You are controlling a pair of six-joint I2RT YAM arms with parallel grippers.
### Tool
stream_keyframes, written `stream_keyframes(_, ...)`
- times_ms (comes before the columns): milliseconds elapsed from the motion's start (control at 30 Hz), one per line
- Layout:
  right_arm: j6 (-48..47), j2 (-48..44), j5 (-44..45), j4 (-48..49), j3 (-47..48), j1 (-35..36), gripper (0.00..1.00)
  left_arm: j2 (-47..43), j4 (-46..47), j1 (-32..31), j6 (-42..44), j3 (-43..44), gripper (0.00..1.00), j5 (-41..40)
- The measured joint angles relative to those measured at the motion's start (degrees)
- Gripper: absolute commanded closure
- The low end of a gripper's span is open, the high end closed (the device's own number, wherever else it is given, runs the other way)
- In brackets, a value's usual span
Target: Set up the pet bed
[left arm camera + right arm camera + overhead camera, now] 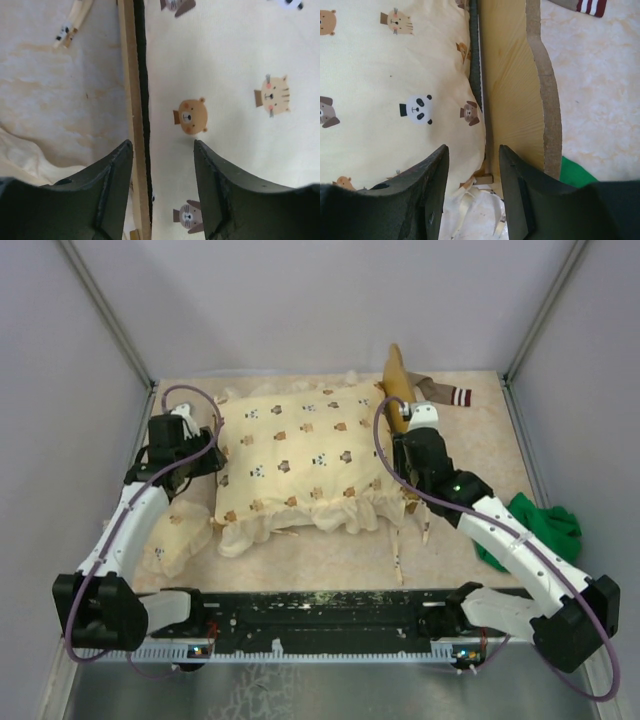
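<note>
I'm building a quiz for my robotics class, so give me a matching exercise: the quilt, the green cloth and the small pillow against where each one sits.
Things:
1. quilt
2. green cloth
3. small pillow

Places:
A. on the table, right side
B. on the table, near left
C. spread over the pet bed

Pairs: 1-C, 2-A, 3-B.

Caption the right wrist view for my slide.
Open right pincer hovers where the animal-print quilt meets the wavy wooden end of the pet bed.
</note>
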Motion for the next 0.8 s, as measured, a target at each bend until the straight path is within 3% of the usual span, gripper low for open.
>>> stream_keyframes(100, -0.9, 0.1, -1.6, 1.2, -0.2, -0.5, 0.57, -0.9, 2.8, 0.0, -3.2, -4.6, 0.55, 2.3)
stream_keyframes(267, 4.0, -0.4, -10.2, 1.3, -0.4, -0.8, 0.65, -1.6, 6.6, 0.0, -8.7, -10.3, 0.55, 2.8)
stream_keyframes(400, 16.7, -6.4, -20.0, 3.5, -7.0, -0.8, 0.65, -2.2, 7.8, 0.1, -14.1, -11.4, 0.66, 2.5)
stream_keyframes(533, 29.7, -15.0, -23.8, 4.1, -14.3, -0.8, 0.62, -2.4, 7.8, 0.1, -20.4, -14.3, 0.76, 4.2)
stream_keyframes(667, 43.0, -22.8, -21.5, 1.6, -18.1, -0.8, 0.62, -6.9, 8.2, 0.0, -27.0, -19.7, 0.88, 5.2)
stream_keyframes(800, 56.1, -28.4, -17.8, -0.3, -24.5, -0.8, 0.59, -13.9, 7.7, -1.2, -32.5, -22.5, 0.92, 4.3)
